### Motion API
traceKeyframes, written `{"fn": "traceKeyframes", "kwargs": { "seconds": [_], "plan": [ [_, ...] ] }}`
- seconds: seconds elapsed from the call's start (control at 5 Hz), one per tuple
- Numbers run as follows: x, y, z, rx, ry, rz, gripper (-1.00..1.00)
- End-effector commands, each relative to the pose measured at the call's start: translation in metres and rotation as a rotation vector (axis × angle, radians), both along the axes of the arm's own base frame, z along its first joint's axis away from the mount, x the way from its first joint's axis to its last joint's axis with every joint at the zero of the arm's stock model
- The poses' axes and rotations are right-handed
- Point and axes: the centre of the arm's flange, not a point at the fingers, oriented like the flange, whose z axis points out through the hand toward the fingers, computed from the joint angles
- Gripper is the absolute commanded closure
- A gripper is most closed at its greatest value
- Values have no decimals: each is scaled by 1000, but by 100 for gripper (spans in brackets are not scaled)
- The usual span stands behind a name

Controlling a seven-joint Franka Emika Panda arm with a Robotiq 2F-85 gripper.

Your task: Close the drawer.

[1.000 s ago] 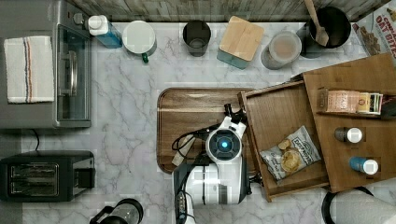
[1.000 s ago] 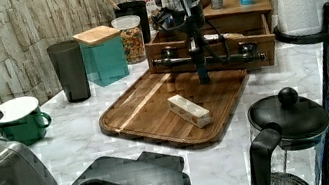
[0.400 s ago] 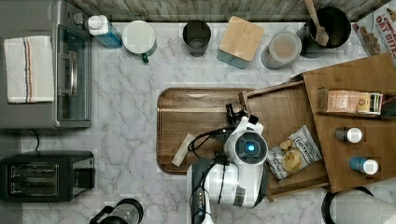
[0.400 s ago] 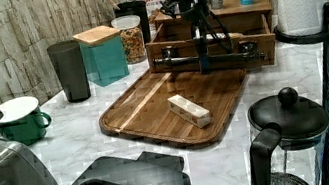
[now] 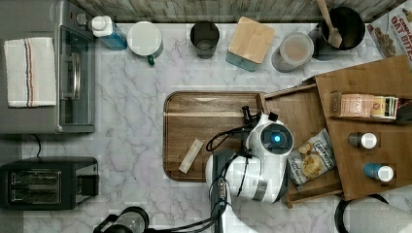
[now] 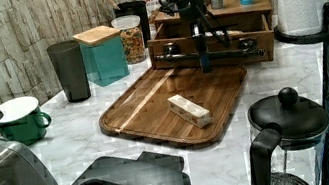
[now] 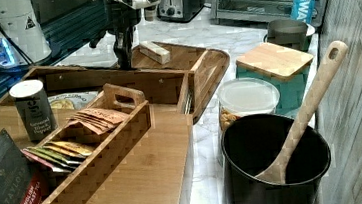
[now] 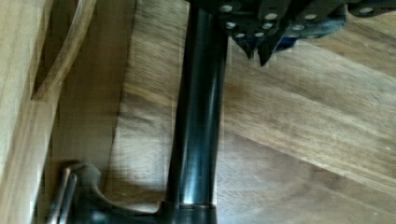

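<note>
**Drawer stands open with the gripper at its handle**

While the drawer (image 5: 301, 145) is pulled out from under the cabinet top (image 5: 374, 131) at the right of the top view, its inside is left exposed, and a snack bag (image 5: 311, 158) is seen lying on its flat bottom. In the left view the drawer front (image 6: 213, 46) is found at upper centre, with a dark bar handle (image 6: 209, 54) carried across it on two posts. The gripper (image 6: 205, 65) is seen hanging just in front of that handle, its fingertips held well above the serving tray (image 6: 157, 119). In the wrist view the handle (image 8: 198, 116) is shown as a thick black bar running past the fingertips (image 8: 259, 46), which are drawn close together beside it and not around it; whether the bar is touched cannot be told. In the right view the gripper (image 7: 124, 52) is placed at upper left, beyond the drawer's front wall (image 7: 115, 70).

A pale wooden block (image 5: 191, 156) is laid on the serving tray (image 5: 204, 111), left of the arm in the top view. On the cabinet top a tea caddy (image 5: 364, 105) and two small bottles (image 5: 367, 140) are set. Along the top edge of the top view a dark cup (image 5: 204, 39), a teal canister (image 5: 250, 43) and a lidded jar (image 5: 292, 51) are lined up.
</note>
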Motion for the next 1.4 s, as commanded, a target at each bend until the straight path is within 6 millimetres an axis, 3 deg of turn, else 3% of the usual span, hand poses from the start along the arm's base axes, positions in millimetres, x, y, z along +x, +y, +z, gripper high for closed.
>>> {"fn": "traceKeyframes", "kwargs": {
  "seconds": [0.2, 0.8, 1.0, 1.2, 1.4],
  "plan": [
    [47, -167, 93, -130, -279, -131, 100],
    [60, -280, 113, -239, -310, -167, 100],
    [70, -303, 130, -265, -303, -148, 100],
    [74, -309, 143, -285, -316, -137, 100],
    [68, -300, 148, -178, -325, -71, 100]
  ]
}}
